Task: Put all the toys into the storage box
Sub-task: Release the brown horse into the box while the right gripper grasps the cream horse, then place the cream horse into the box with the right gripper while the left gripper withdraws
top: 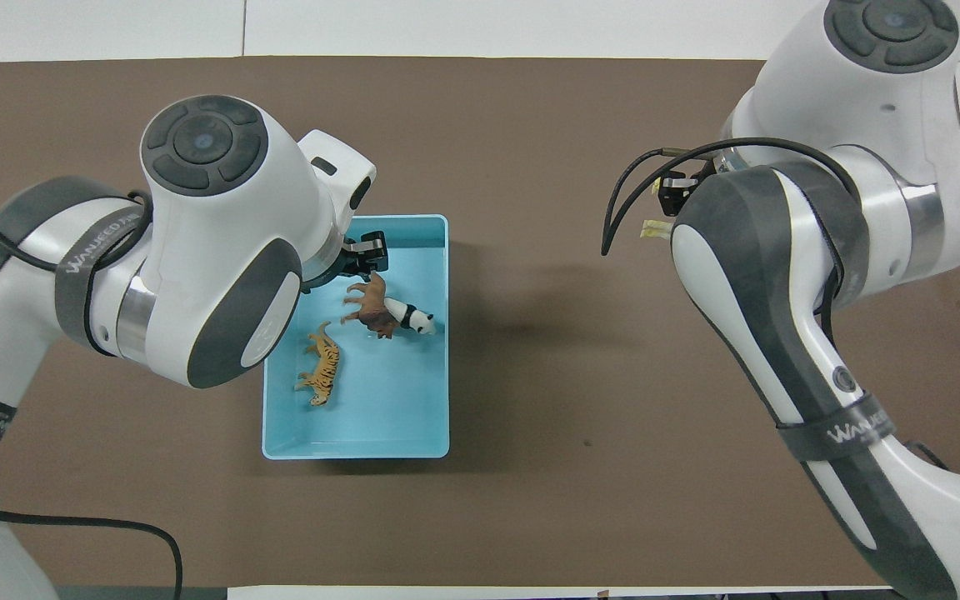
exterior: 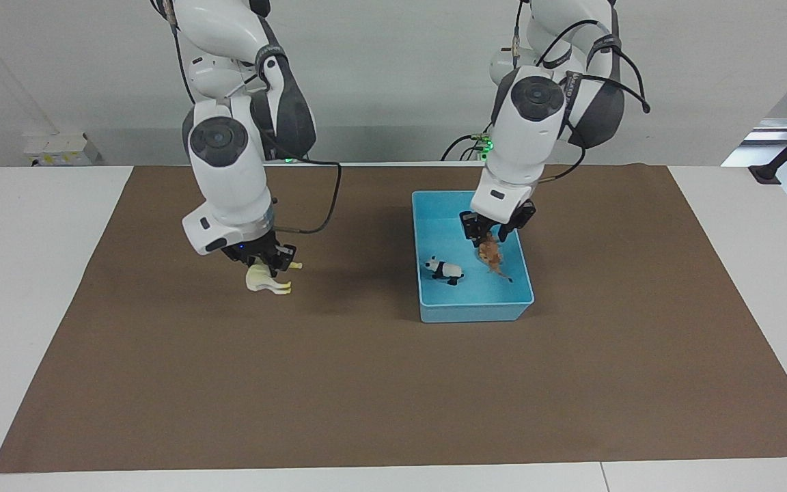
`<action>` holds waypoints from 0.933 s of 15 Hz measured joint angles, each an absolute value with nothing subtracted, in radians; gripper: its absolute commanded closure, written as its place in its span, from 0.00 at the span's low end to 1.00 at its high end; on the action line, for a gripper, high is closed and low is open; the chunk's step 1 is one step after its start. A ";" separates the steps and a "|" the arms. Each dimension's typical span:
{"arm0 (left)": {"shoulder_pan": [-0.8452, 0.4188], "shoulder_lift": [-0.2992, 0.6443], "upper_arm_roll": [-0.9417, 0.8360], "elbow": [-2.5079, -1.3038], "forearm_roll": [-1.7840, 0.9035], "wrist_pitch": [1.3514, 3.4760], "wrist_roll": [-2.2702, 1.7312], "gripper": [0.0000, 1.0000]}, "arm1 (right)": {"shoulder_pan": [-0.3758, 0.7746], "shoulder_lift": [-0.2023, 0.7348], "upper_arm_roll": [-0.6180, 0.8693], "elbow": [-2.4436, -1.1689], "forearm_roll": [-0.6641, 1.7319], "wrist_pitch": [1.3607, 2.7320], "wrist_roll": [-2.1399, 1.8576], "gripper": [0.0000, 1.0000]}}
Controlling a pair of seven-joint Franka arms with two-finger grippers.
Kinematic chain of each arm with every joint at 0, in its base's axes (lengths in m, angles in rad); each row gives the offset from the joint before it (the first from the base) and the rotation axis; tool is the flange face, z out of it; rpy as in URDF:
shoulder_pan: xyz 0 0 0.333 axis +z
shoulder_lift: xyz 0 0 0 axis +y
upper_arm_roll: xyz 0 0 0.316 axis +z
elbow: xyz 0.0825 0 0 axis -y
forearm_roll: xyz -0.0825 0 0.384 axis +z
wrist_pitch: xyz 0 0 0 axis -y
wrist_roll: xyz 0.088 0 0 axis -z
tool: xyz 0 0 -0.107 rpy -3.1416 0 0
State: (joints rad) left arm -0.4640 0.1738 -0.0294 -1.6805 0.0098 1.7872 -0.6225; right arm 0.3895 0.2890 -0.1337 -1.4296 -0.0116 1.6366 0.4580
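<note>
Two toys already lie on the floor of the storage box (exterior: 472, 313), the light blue bin just off the centre of the facing view toward the left arm's end of the table: the panda (exterior: 445, 270) stands in its lower half in that frame, and the tiger (top: 322, 371) lies on its side in the left part of the bin as the overhead view shows it. The left gripper (exterior: 488, 239) is low inside the bin's upper half in the facing view, and its fingers are opening to release the brown horned animal (exterior: 490, 254), close beside the panda. The right gripper (exterior: 267, 263), at mid-height of the facing frame toward the right arm's end of the brown mat (exterior: 366, 383), is closed on the cream-white horse (exterior: 267, 280), which sticks out sideways under the fingers; the horse has cleared the mat. The step in hand appears to be the drop of the third toy while the fourth is being picked up. Next, the left gripper would need to finish opening and rise clear of the bin. The right arm must then carry the horse across to the bin, which probably calls for waiting until the left arm is out of the way.
</note>
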 measured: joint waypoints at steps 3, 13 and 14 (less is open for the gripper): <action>-0.450 0.158 -0.005 -1.686 0.010 1.787 -0.609 0.00 | 0.444 0.286 -0.130 -1.377 -0.012 1.603 0.482 1.00; -0.038 -0.003 0.016 -1.682 0.012 1.714 -0.013 0.00 | 0.794 0.398 -0.118 -1.229 0.060 1.788 0.885 1.00; -0.016 -0.015 0.016 -1.682 0.012 1.692 0.023 0.00 | 0.822 0.431 -0.117 -1.228 0.060 1.825 0.900 1.00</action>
State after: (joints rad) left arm -0.0159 -0.0149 0.0163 -1.6818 0.0116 1.6919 0.0227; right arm 0.8217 0.4311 -0.1173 -1.2275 0.0599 1.8247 0.9001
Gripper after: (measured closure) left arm 0.000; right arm 0.595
